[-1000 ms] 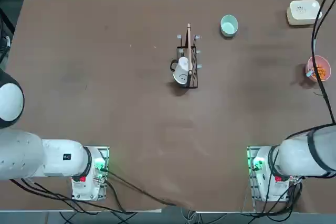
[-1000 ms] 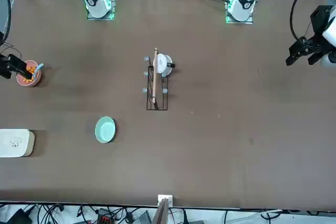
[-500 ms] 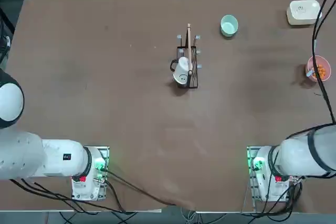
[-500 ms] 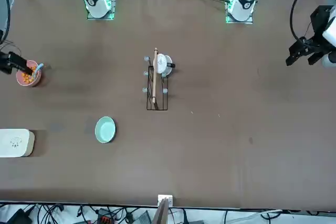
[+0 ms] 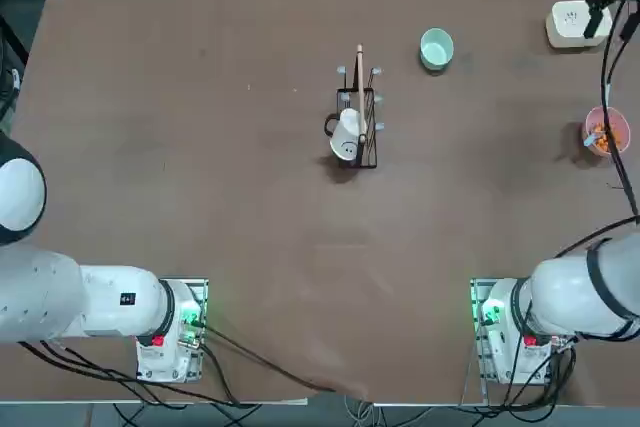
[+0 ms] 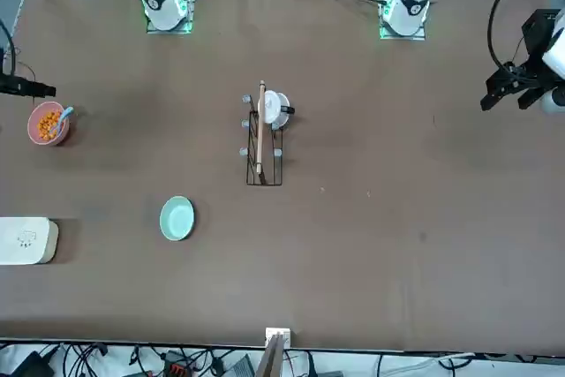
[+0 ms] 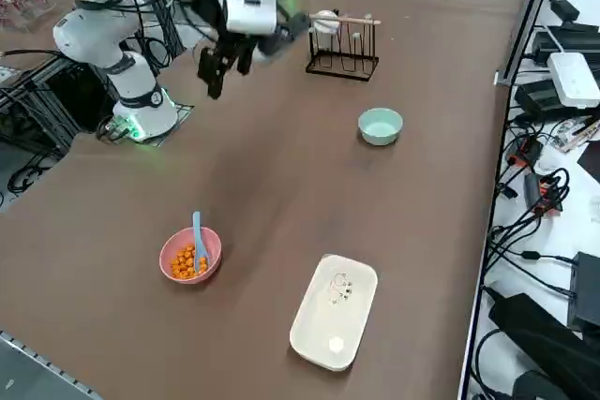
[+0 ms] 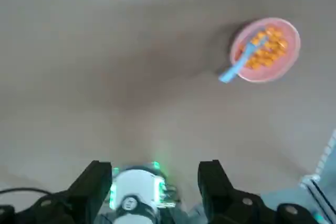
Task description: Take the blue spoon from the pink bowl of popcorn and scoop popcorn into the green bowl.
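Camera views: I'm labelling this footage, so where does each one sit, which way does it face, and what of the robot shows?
Top: overhead, looking down; both arm bases show.
Front: across the table, facing the robot; bases at the far edge.
Right side: raised, looking diagonally; the open right gripper hangs above the table.
Right wrist: on the arm, its fingers in view.
All share the pink bowl holding the blue spoon.

No word, brand, number or sign can be read anywhere; the cream-white box beside the pink bowl carries a small dark mark on its lid, and it cannot be made out as lettering
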You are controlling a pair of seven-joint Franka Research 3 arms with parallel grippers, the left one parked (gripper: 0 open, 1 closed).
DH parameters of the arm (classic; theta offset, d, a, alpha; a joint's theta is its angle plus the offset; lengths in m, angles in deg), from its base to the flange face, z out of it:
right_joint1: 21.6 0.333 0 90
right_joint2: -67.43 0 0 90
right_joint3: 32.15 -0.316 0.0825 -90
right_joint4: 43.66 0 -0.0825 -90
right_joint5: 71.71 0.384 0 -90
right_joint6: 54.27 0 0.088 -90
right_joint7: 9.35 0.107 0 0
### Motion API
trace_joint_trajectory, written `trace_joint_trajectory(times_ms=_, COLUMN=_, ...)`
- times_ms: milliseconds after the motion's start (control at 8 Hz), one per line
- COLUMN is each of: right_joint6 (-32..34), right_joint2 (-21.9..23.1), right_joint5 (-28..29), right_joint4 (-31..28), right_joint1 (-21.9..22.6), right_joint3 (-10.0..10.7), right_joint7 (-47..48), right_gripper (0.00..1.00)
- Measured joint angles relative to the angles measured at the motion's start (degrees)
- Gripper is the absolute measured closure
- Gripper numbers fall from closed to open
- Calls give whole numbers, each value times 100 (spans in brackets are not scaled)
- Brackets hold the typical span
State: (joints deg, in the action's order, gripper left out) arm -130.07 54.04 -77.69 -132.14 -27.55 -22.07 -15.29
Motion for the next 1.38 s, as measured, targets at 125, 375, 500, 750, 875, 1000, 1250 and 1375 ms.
trace_joint_trajectory(times_ms=125, right_joint6=-71, right_joint2=-173, right_joint5=-401, right_joint4=-86, right_joint1=-16, right_joint3=-4, right_joint7=0, right_gripper=0)
trace_joint_trajectory(times_ms=375, right_joint6=-992, right_joint2=-331, right_joint5=-1296, right_joint4=-542, right_joint1=-23, right_joint3=-4, right_joint7=2, right_gripper=0)
trace_joint_trajectory(times_ms=500, right_joint6=-1689, right_joint2=-254, right_joint5=-1766, right_joint4=-982, right_joint1=-32, right_joint3=-2, right_joint7=4, right_gripper=0)
trace_joint_trajectory(times_ms=750, right_joint6=-2977, right_joint2=79, right_joint5=-2333, right_joint4=-2091, right_joint1=-29, right_joint3=-11, right_joint7=182, right_gripper=0)
trace_joint_trajectory(times_ms=875, right_joint6=-3460, right_joint2=210, right_joint5=-2707, right_joint4=-2632, right_joint1=-1, right_joint3=-39, right_joint7=567, right_gripper=0)
trace_joint_trajectory(times_ms=1000, right_joint6=-3781, right_joint2=274, right_joint5=-3190, right_joint4=-3095, right_joint1=49, right_joint3=-79, right_joint7=1042, right_gripper=0)
trace_joint_trajectory(times_ms=1250, right_joint6=-4234, right_joint2=238, right_joint5=-4283, right_joint4=-3867, right_joint1=103, right_joint3=-110, right_joint7=2202, right_gripper=0)
trace_joint_trajectory(times_ms=1375, right_joint6=-4341, right_joint2=155, right_joint5=-4742, right_joint4=-4119, right_joint1=107, right_joint3=-111, right_joint7=2796, right_gripper=0)
